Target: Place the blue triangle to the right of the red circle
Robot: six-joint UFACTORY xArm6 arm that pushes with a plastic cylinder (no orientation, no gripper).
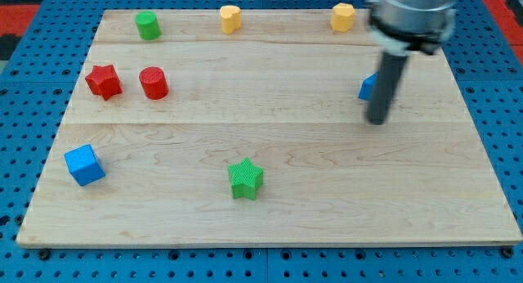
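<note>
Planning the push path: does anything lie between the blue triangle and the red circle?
No. In the camera view, only bare board lies between the blue triangle and the red circle. My tip sits in front of the triangle's right side, partly hiding it.

wooden board (270, 160) (blue pegboard (24, 152) beneath)

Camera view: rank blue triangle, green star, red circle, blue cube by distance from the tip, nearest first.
From my tip:
1. Blue triangle, just behind the rod, partly hidden.
2. Green star, bottom centre.
3. Red circle, left.
4. Blue cube, far bottom left.
</note>
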